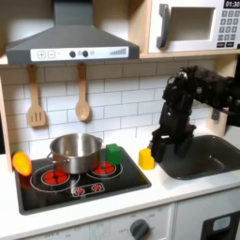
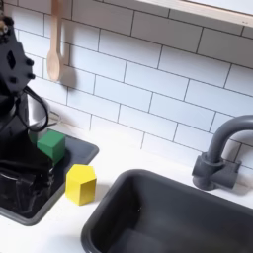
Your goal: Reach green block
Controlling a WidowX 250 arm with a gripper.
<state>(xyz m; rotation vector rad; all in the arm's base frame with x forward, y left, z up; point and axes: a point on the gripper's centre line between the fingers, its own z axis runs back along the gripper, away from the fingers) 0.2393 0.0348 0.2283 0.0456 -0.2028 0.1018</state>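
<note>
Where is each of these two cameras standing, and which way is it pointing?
First exterior view: in front of the toy kitchen, facing the tiled wall; it takes in the stove, steel pot, sink and part of the black arm with its hand.
Second exterior view: close over the counter, angled across the sink towards the faucet; part of the arm sits at the second exterior view's left.
Shared: green block, yellow block.

You are looking at a white toy-kitchen surface (image 1: 187,187) under a tiled wall. A black stovetop (image 1: 80,178) is set into it, carrying a steel pot (image 1: 75,150), the green block (image 1: 112,153) and a yellow-orange toy piece (image 1: 21,163). The yellow block (image 2: 81,184) stands on the surface between stovetop and dark sink (image 2: 168,212).
</note>
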